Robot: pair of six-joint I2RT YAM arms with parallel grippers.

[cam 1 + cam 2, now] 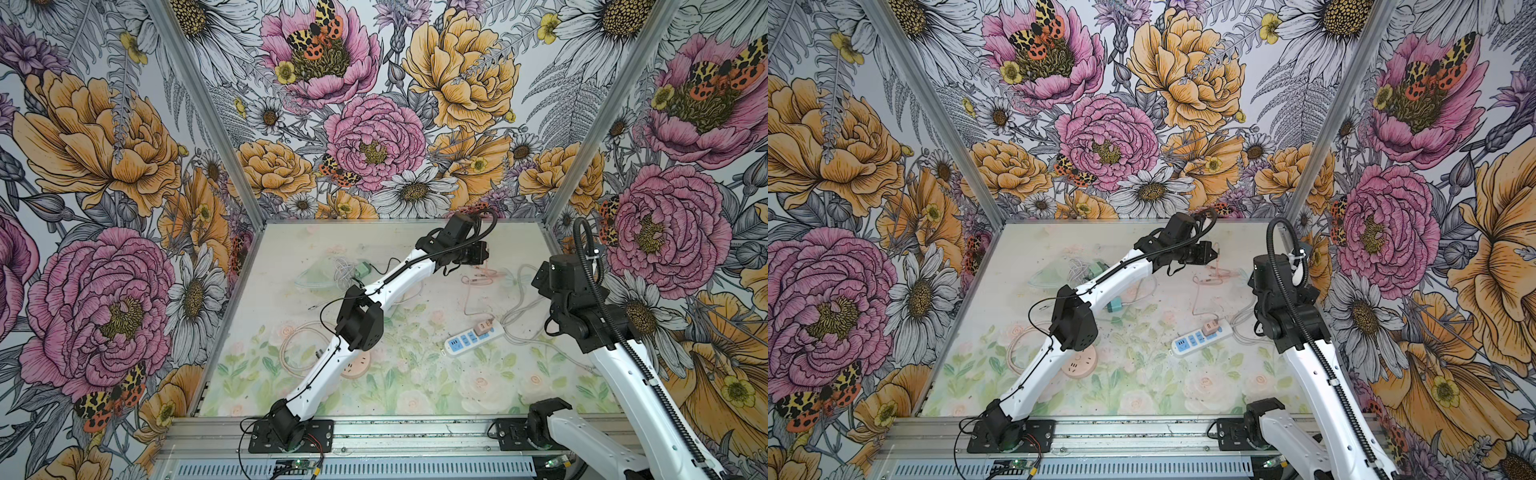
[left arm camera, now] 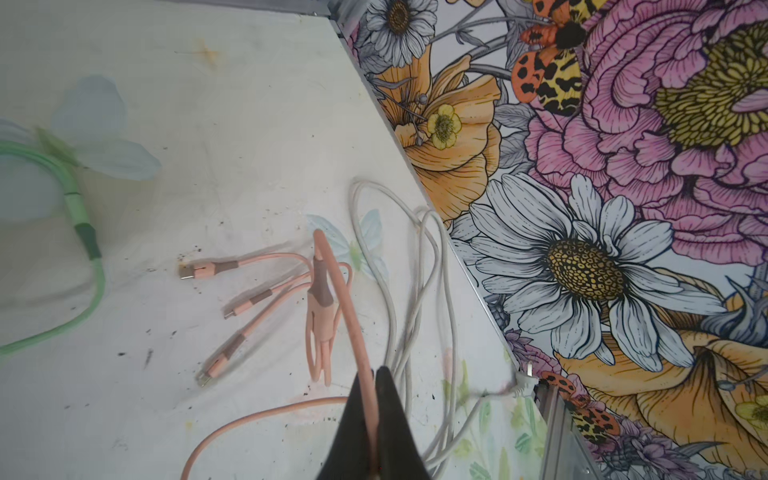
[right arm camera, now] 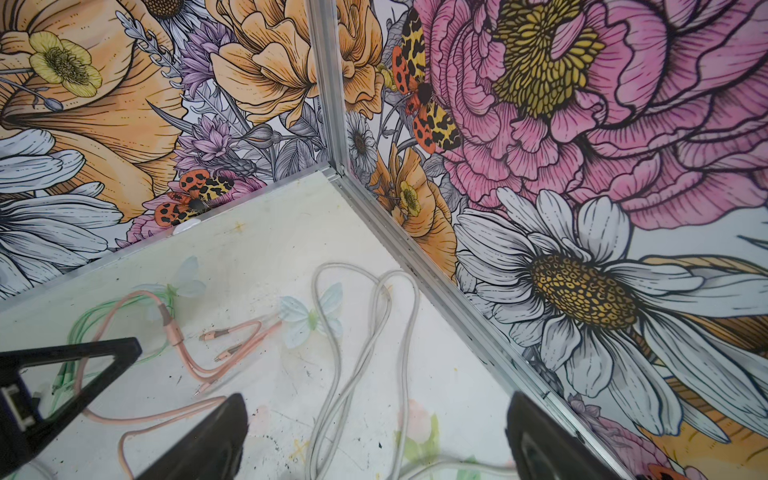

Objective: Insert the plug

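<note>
Three connector tips (image 2: 189, 272) fan from the salmon-pink rubber charging cable (image 2: 351, 316) lying on the pale floral table mat (image 2: 208, 124) near its far right corner; the pink block plug (image 1: 483, 327) stands on the white power strip (image 1: 461, 341). My left gripper (image 2: 372, 374) is clamped on that cable; my right gripper (image 3: 376, 397) spreads wide, holding nothing.

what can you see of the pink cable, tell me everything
The pink cable is a salmon-coloured, rubbery-looking lead. A thicker splitter piece divides it into three short branches, each ending in a small connector with a brownish collar. The branches lie fanned out on the table near its far right corner. The left end effector is shut on the main strand, which arcs over from the splitter; more of it trails back across the table.
</note>
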